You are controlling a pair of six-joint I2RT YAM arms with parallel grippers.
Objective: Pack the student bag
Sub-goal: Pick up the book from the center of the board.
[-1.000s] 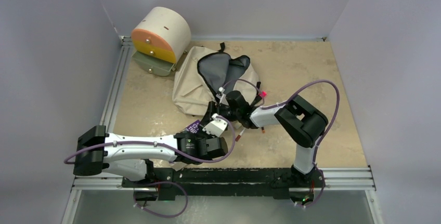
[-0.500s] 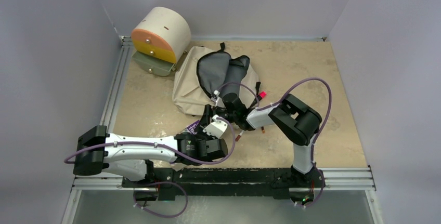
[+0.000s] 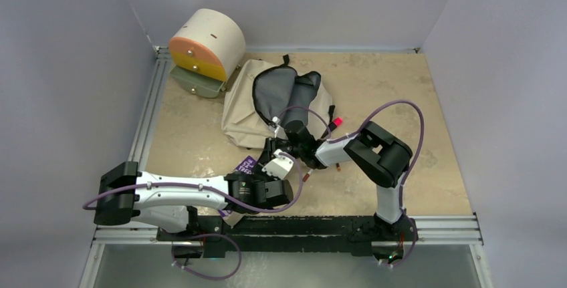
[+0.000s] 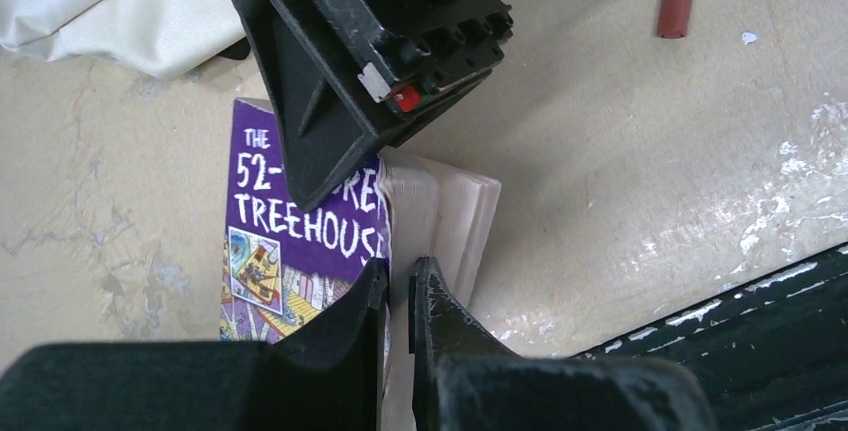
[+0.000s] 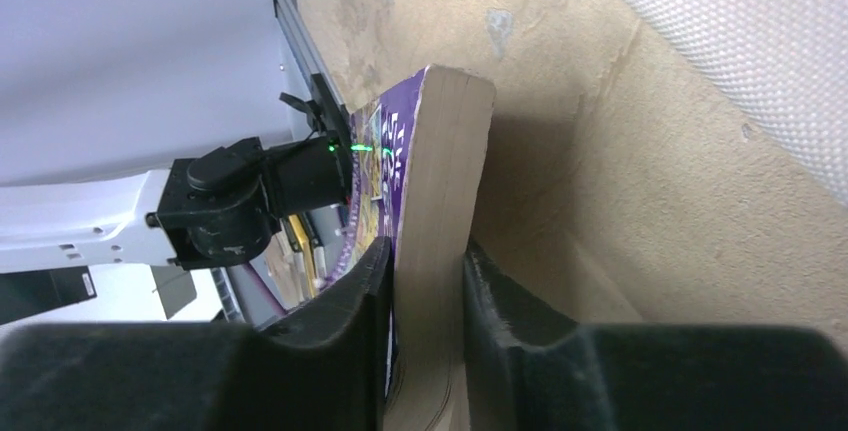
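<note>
Item: student bag (image 3: 244, 111) | far-centre tabletop (image 3: 401, 101), lying flat, long axis near-to-far, top end pointing far, mouth gaping upward | book (image 4: 285, 216) just near of it; left fingers (image 4: 345, 321) nearly shut, pinching cover; right fingers (image 5: 340, 311) clamped across its thickness | step: likely lifting book; next: carry into mouth.

The purple paperback book (image 4: 300, 241) carries white cover lettering: "THE", "52-" and "TREEHOUSE". The rest of the title is hidden.

Top camera: high behind arm bases, looking down on whole bench (image 3: 414, 101). Wrist cameras: close, low, facing each other across book (image 4: 300, 226); all three share it.
</note>
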